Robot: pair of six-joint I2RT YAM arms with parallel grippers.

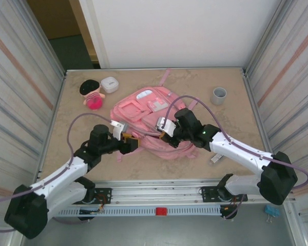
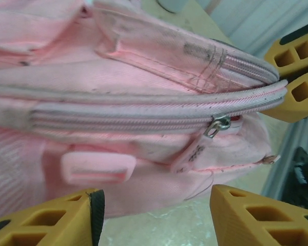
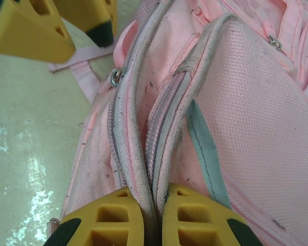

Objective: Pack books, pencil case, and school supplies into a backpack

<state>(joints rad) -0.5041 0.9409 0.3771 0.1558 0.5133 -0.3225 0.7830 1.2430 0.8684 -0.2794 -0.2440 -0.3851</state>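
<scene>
The pink backpack (image 1: 143,105) is seen lying flat mid-surface, its zipped near edge turned toward both arms. That edge is gripped by the right pincer (image 1: 167,134): in the right wrist view its two yellow fingers are clenched on the grey zip band, with fabric squeezed between them. The left pincer (image 1: 127,142) is still opening, jaws about half apart with nothing between them, just off the backpack's near-left corner. The zip slider (image 2: 220,124) is picked out in the left wrist view, ahead of the open jaws and off toward the right-hand finger, its pull tab hanging down. The zip line is laid crosswise to the left pincer's approach, from that slider along to the right pincer's hold. So the slider is judged nearer the left pincer, and a short reach forward and across would be called for. Whether the zip is parted cannot be told. The white stick (image 1: 215,158) is found on the surface (image 1: 236,118), just beside the right forearm.
</scene>
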